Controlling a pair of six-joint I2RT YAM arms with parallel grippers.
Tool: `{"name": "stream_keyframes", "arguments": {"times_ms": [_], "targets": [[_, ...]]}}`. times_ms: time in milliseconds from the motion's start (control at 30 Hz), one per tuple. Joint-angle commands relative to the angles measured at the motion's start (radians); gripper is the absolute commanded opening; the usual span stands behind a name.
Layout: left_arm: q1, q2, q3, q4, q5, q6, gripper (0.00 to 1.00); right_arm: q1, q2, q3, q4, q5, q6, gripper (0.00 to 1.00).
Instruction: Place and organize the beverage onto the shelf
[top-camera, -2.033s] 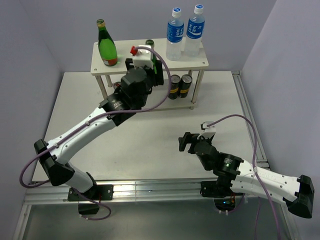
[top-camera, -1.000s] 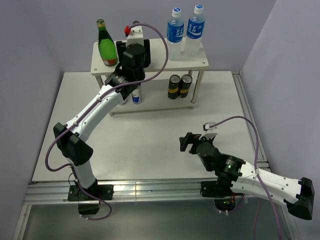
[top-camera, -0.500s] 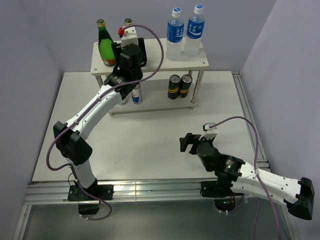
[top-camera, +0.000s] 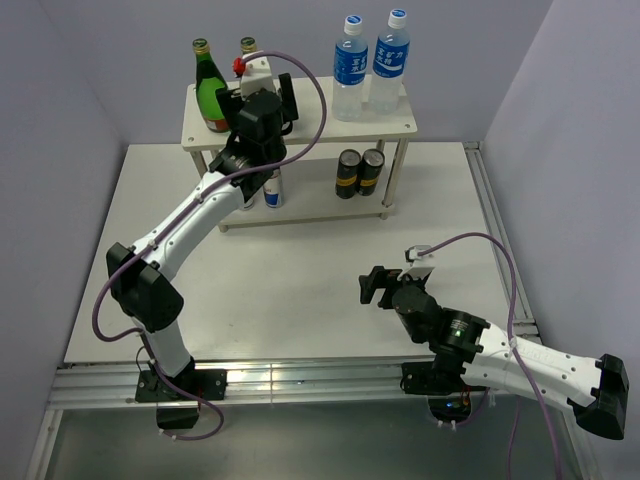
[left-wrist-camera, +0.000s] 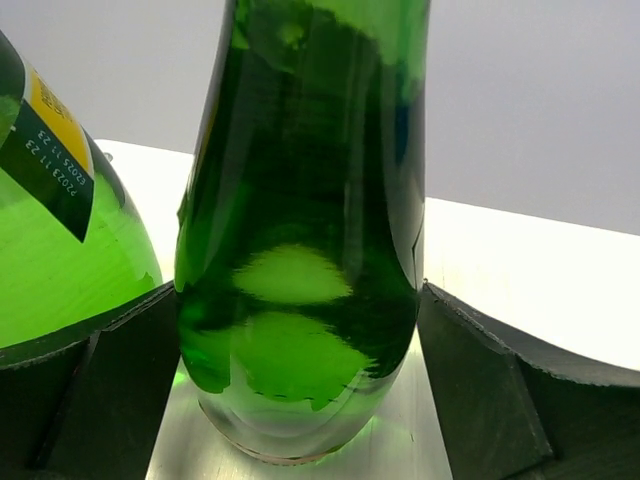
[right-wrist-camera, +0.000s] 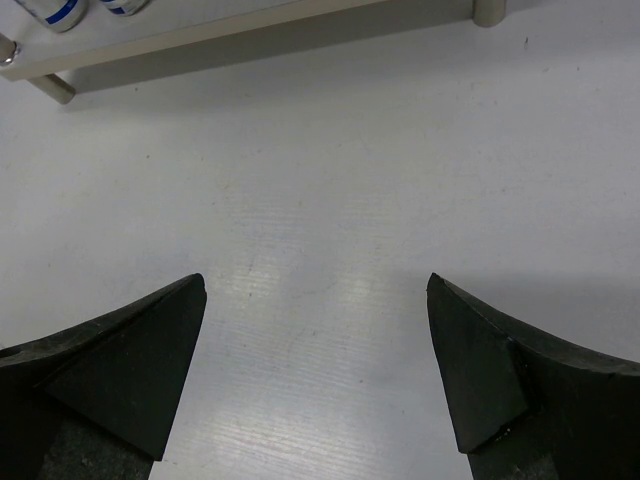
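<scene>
The shelf (top-camera: 330, 133) stands at the back of the table. On its top board, a dark green glass bottle (left-wrist-camera: 300, 290) stands upright between the fingers of my left gripper (top-camera: 262, 88), and only its cap (top-camera: 247, 44) shows from above. The jaws are open, with the right finger (left-wrist-camera: 480, 390) a sliver off the glass. A second green bottle (top-camera: 212, 95) with a label stands just to its left. Two water bottles (top-camera: 368, 62) stand on the right of the top board. My right gripper (top-camera: 372, 285) hangs open and empty over the table (right-wrist-camera: 320, 230).
On the lower tier, two black cans (top-camera: 360, 172) stand at the right and a blue-and-white can (top-camera: 272, 188) at the left, partly behind my left arm. Grey walls close in the table at the back and on both sides.
The left gripper carried the green bottle left onto the top board beside the labelled bottle, then spread its jaws off it. The right arm has barely moved.
</scene>
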Motion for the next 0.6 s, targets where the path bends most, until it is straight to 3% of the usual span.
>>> {"name": "stream_keyframes", "arguments": {"times_ms": [0,567], "targets": [[0.002,-0.06,-0.007,0.038,-0.022,0.002,0.99,-0.006,0.0,0.003,0.03,0.034,0.013,0.98],[-0.054,-0.157,-0.133,-0.008,-0.025,-0.024,0.99,-0.006,0.002,0.002,0.029,0.032,0.01,0.98]]}}
